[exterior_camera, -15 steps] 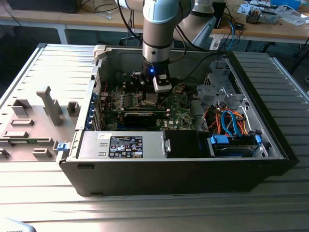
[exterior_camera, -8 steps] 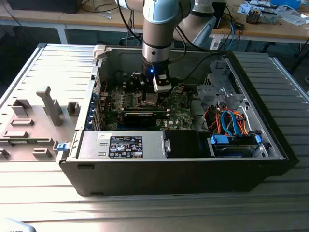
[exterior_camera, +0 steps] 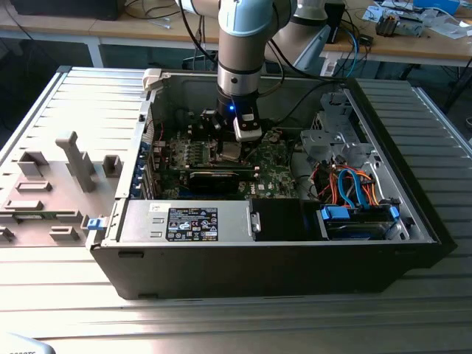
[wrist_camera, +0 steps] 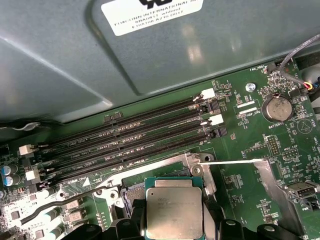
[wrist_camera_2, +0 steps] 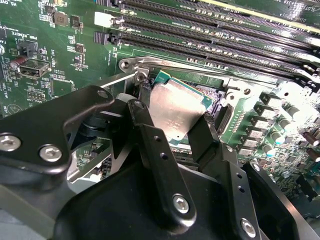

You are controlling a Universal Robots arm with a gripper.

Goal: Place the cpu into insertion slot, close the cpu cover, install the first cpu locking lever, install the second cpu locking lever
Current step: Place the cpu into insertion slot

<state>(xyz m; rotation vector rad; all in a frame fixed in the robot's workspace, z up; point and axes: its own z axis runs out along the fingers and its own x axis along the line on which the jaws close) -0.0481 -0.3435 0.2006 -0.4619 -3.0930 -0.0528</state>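
Note:
In both wrist views my gripper (wrist_camera_2: pixel 175 125) (wrist_camera: pixel 173 227) is shut on the cpu (wrist_camera_2: pixel 172 110) (wrist_camera: pixel 173 212), a pale metallic square held by two opposite edges between black fingers (wrist_camera_2: pixel 145 107). The cpu hangs tilted just over the insertion slot (wrist_camera_2: pixel 212 95) (wrist_camera: pixel 131 192), a dark recess with a silvery rim (wrist_camera_2: pixel 165 65) on the green board. A thin silvery locking lever (wrist_camera: pixel 230 161) (wrist_camera_2: pixel 117 80) sticks out from the slot's corner. A silvery plate (wrist_camera: pixel 272 177) stands raised beside the slot; it looks like the open cpu cover. In the exterior view the gripper (exterior_camera: pixel 233 153) is low inside the open computer case.
Long black memory slots (wrist_camera: pixel 135 135) (wrist_camera_2: pixel 210 35) run along one side of the slot. A grey metal wall (wrist_camera: pixel 150 45) rises behind them. A dark bent bar (wrist_camera: pixel 60 205) lies near capacitors. A power supply (exterior_camera: pixel 188 221), drive cage (exterior_camera: pixel 358 221) and cables (exterior_camera: pixel 346 184) crowd the case.

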